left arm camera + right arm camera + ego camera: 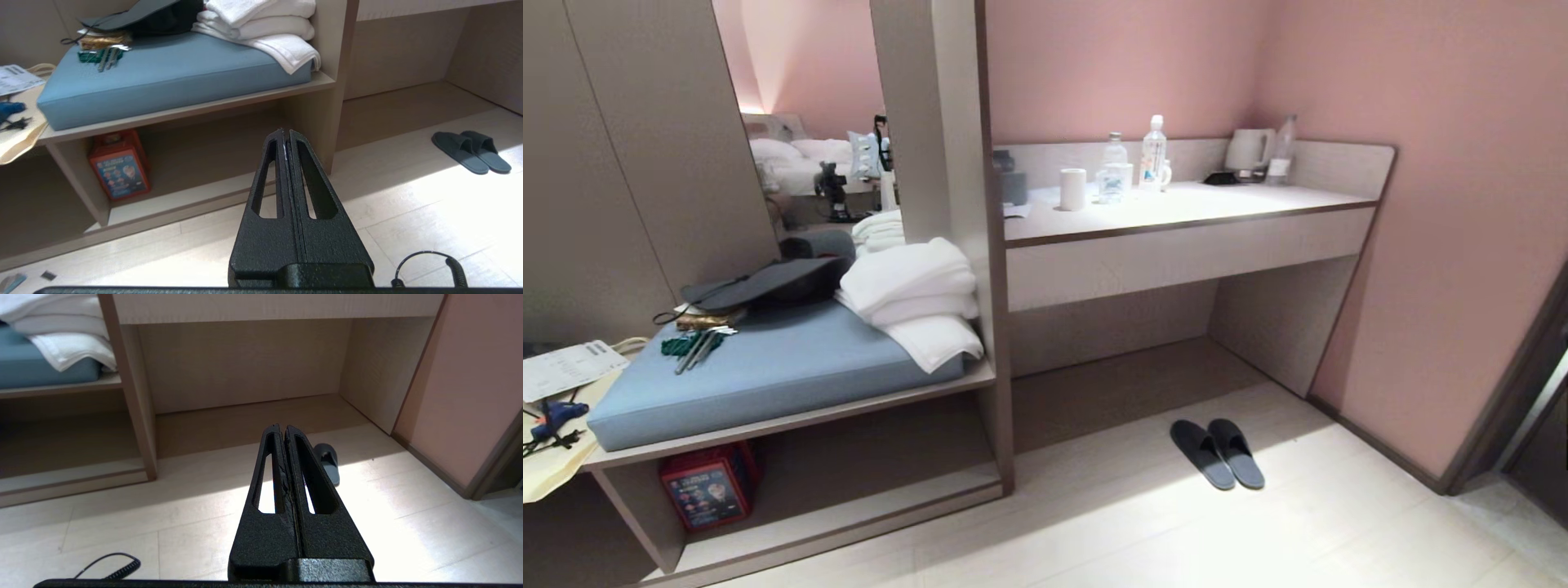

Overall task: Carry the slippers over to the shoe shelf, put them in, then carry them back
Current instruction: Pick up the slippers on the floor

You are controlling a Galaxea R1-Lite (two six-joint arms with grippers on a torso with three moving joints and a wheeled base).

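The slippers (1217, 453), a dark grey pair, lie side by side on the pale floor in front of the desk recess. They also show in the left wrist view as the slippers (470, 152), off to the side. The shoe shelf (866, 510) is the low open cubby under the blue-cushioned bench, with a pale bottom board (184, 202). My left gripper (285, 131) is shut and empty, held above the floor facing the cubby. My right gripper (282, 426) is shut and empty too; one slipper (331, 465) peeks out behind its fingers. Neither arm shows in the head view.
A red box (707, 486) stands at the cubby's left end. Folded white towels (915, 294) and a dark bag lie on the blue cushion (768, 367). Bottles and cups stand on the desk (1176, 208). A pink wall and a door frame (1503, 408) close the right side.
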